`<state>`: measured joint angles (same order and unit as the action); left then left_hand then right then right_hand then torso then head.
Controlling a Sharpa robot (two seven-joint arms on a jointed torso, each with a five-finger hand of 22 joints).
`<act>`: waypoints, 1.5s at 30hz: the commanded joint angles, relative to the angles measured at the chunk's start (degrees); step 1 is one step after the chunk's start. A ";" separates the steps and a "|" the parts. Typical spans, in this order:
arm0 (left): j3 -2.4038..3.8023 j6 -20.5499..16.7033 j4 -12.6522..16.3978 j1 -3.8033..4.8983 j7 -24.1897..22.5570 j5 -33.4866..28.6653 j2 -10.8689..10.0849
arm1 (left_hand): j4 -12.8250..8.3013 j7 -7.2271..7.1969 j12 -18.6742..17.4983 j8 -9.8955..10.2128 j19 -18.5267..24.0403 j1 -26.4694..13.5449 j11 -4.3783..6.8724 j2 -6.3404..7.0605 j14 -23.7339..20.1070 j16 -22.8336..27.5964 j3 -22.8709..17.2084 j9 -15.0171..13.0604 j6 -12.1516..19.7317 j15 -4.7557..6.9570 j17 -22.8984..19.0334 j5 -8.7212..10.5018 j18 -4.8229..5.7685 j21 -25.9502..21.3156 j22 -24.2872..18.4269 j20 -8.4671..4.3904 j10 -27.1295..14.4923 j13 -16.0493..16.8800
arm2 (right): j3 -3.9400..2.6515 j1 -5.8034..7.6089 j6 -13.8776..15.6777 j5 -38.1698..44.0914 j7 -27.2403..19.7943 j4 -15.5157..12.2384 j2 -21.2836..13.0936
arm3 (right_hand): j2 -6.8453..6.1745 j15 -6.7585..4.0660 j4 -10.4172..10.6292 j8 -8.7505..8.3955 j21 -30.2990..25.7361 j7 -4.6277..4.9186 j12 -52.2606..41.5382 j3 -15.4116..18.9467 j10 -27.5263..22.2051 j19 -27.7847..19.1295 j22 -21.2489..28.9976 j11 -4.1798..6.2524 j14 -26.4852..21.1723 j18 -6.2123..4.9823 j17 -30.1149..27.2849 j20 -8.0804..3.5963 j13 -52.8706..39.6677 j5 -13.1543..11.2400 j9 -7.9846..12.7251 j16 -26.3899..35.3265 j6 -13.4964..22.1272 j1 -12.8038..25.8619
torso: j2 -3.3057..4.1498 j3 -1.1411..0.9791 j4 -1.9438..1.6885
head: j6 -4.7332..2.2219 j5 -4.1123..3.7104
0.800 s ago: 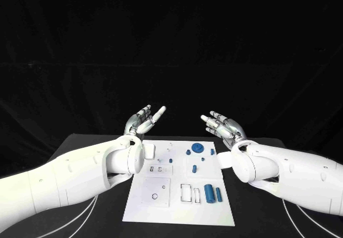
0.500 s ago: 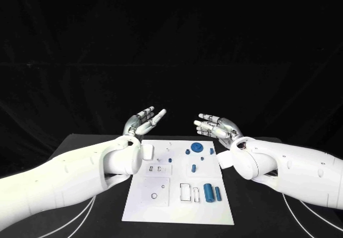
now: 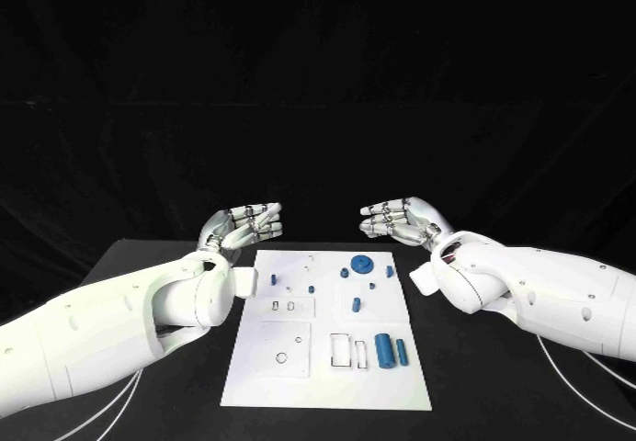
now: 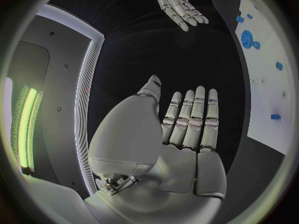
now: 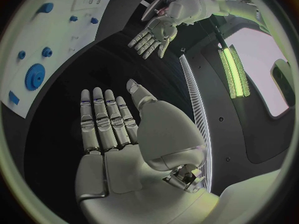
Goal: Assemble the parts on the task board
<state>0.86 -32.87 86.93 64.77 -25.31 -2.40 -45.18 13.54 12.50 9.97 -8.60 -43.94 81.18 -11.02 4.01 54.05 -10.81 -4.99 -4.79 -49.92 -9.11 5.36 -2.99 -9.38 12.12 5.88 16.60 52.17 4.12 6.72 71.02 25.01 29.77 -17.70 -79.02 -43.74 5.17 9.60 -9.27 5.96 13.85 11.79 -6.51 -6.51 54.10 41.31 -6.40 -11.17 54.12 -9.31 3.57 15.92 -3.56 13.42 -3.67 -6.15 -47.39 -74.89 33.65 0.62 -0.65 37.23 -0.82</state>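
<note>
Progress: barely begun; blue parts (image 3: 386, 350) lie loose on the task board (image 3: 332, 390), mid-table (image 3: 132, 262).
Left hand (image 3: 242, 226): raised, fingers apart, holding nothing.
Right hand (image 3: 398, 220): likewise.

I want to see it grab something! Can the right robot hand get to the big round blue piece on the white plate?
Probably yes. The right robot hand is empty with fingers apart, hovering just beyond the white plate. The big round blue piece lies uncovered near that far edge, with nothing between them.
</note>
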 commanded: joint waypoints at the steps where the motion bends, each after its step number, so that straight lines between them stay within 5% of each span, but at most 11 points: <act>1: 0.08 3.56 1.47 0.21 -0.68 1.22 -0.86 | -0.86 0.54 0.19 -0.27 -1.85 0.30 0.43 -0.52 2.24 -0.30 0.19 0.24 -1.38 0.64 0.26 0.07 -1.03 0.76 0.13 -0.08 1.62 -0.09 | -0.09 0.50 -1.10 12.63 3.29 0.51 0.00 | -0.97 -2.21 -2.56 0.16 3.57 0.59 0.47 -2.33 7.45 7.67 -0.95 1.81 7.89 -1.32 0.09 -1.86 -0.10 -0.42 -0.16 -0.26 -7.40 -0.77 | 0.94 0.08 -0.30 | 0.07 -0.17; 6: 0.13 4.87 4.27 0.49 -0.33 1.62 -2.93 | -1.74 0.15 -0.13 -0.13 -4.00 0.49 0.97 -0.88 4.98 -0.51 0.67 0.51 -2.81 1.35 0.73 0.07 -1.24 1.61 0.18 -0.42 3.21 -0.17 | -0.16 1.64 -2.67 23.90 7.47 1.53 0.28 | -2.11 -3.43 -3.60 0.09 6.03 -0.17 0.96 -3.34 10.73 11.48 -1.91 2.94 11.35 -1.29 0.13 -3.42 -0.30 -0.21 -0.23 -0.16 -9.44 -0.13 | 2.21 0.32 -0.65 | -0.12 -0.76; 11: 0.21 5.61 8.07 1.41 0.00 1.78 -5.30 | -2.24 0.03 -0.34 -0.04 -4.37 0.77 1.10 -1.02 5.40 -0.14 0.80 0.61 -3.37 1.45 0.77 0.06 -1.23 1.63 0.04 -0.52 3.78 -0.20 | -0.26 2.84 -4.93 38.44 13.21 1.59 0.51 | -3.71 -5.13 -4.53 0.44 11.32 -1.92 1.06 -3.46 14.90 16.84 -4.63 4.56 15.63 -1.16 0.08 -5.76 -1.21 0.33 -0.66 0.15 -12.85 0.60 | 3.95 0.88 -1.29 | -0.48 -1.70; 17: 0.23 6.25 11.99 2.53 0.23 1.84 -7.37 | -2.53 0.07 -0.46 0.03 -4.58 0.83 1.14 -1.05 5.71 0.11 0.96 0.68 -3.76 1.51 0.81 0.07 -1.23 1.62 -0.07 -0.58 4.25 -0.19 | -0.34 3.53 -6.90 51.15 18.56 1.43 1.15 | -4.84 -6.82 -4.25 -0.22 17.28 -2.87 2.11 -3.03 14.92 21.47 -8.05 5.35 21.54 -1.18 0.38 -7.43 -1.66 0.43 -0.76 -0.80 -13.84 1.73 | 5.74 1.32 -1.96 | -0.80 -2.71; 19: 0.24 6.33 13.00 3.00 0.24 1.88 -7.85 | -2.63 0.10 -0.56 0.10 -4.55 0.80 1.11 -1.05 5.57 0.37 1.06 0.72 -3.84 1.45 0.76 0.07 -1.21 1.55 -0.14 -0.57 4.34 -0.21 | -0.37 3.64 -7.42 54.48 20.05 1.37 1.39 | -5.36 -8.92 -4.16 -0.40 19.39 -3.36 2.36 -2.66 14.74 23.26 -9.28 6.15 31.52 -1.34 3.57 -8.92 -1.73 0.72 -0.79 -6.56 -14.11 1.87 | 6.40 1.42 -2.25 | -0.96 -2.91; 21: 0.25 6.42 13.71 3.33 0.28 1.99 -8.13 | -2.73 0.13 -0.69 0.20 -4.51 0.78 1.08 -1.06 5.39 0.66 1.15 0.76 -3.91 1.37 0.70 0.07 -1.19 1.46 -0.23 -0.55 4.41 -0.23 | -0.38 3.70 -7.77 56.82 21.06 1.40 1.65 | -5.72 -10.03 -3.65 -0.87 22.43 -3.93 2.77 -2.49 14.12 25.25 -11.22 6.31 32.40 -1.06 7.74 -10.01 -1.77 1.27 -0.76 -12.01 -14.29 2.42 | 6.86 1.49 -2.46 | -0.91 -3.17; 26: 0.48 6.55 14.90 3.86 0.32 2.15 -8.60 | -2.83 0.18 -0.88 0.35 -4.50 0.73 1.02 -1.12 5.26 0.97 1.24 0.82 -3.93 1.31 0.64 0.06 -1.19 1.39 -0.32 -0.54 4.42 -0.26 | -0.40 3.76 -8.48 60.71 22.95 1.62 2.31 | -6.21 -9.69 -2.92 -1.65 28.13 -3.82 2.65 -2.77 12.55 26.15 -16.21 6.67 32.17 -0.86 15.86 -10.58 -1.87 1.65 -0.82 -22.34 -14.58 2.64 | 7.83 1.65 -2.90 | -0.75 -3.75; 28: 0.56 6.54 15.17 3.99 0.37 2.17 -8.74 | -2.84 0.19 -0.91 0.37 -4.51 0.73 1.01 -1.12 5.24 1.00 1.25 0.83 -3.92 1.30 0.64 0.06 -1.19 1.38 -0.33 -0.54 4.41 -0.26 | -0.40 3.76 -8.93 61.71 23.48 1.84 2.65 | -6.38 -9.71 -2.64 -1.88 34.53 -3.83 2.72 -2.90 11.89 28.33 -24.13 6.53 32.27 0.15 18.75 -10.64 -1.89 1.77 -0.83 -26.12 -14.52 2.66 | 8.26 1.69 -3.03 | -0.85 -3.83; 35: 0.67 6.60 15.59 4.20 0.55 2.21 -9.08 | -2.89 0.22 -0.99 0.44 -4.53 0.72 0.99 -1.14 5.20 1.11 1.29 0.85 -3.90 1.28 0.62 0.07 -1.20 1.37 -0.36 -0.54 4.38 -0.28 | -0.40 3.66 -10.16 63.67 24.46 2.65 3.66 | -7.08 -9.36 -1.51 -2.12 53.14 -3.73 2.48 -3.60 10.50 33.82 -47.95 6.13 31.73 3.15 43.06 -10.34 -2.15 2.19 -0.87 -50.48 -13.83 2.33 | 8.95 1.59 -3.36 | -1.29 -4.17; 45: 0.69 6.75 15.83 4.29 0.71 2.21 -9.16 | -2.98 0.29 -1.20 0.60 -4.57 0.66 0.92 -1.16 5.13 1.36 1.39 0.90 -3.87 1.21 0.58 0.07 -1.20 1.33 -0.43 -0.54 4.31 -0.31 | -0.40 3.53 -11.59 64.24 25.11 3.87 4.72 | -7.30 -9.39 -0.42 -2.04 62.05 -3.68 2.51 -4.70 10.56 37.24 -60.49 6.13 31.71 4.85 54.50 -9.88 -2.10 2.62 -0.94 -61.52 -13.83 2.22 | 9.42 1.60 -3.72 | -1.87 -4.48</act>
<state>1.48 -27.39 102.54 68.95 -24.50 -0.59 -54.39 10.96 12.69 9.05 -8.38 -48.03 81.95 -9.92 3.24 59.29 -9.59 -3.55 -3.96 -53.56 -7.59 6.04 -2.98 -10.29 13.52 5.53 16.06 56.31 3.90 6.33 74.58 15.47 92.05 6.25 -75.35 -39.14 -1.69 -0.01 -9.92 4.11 75.46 8.06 -3.85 -11.14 64.48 78.20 -66.24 -5.01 83.83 -5.56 57.46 6.08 -5.66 15.85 -4.56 -67.09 -61.52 -72.69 42.85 2.20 -4.25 35.48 -5.21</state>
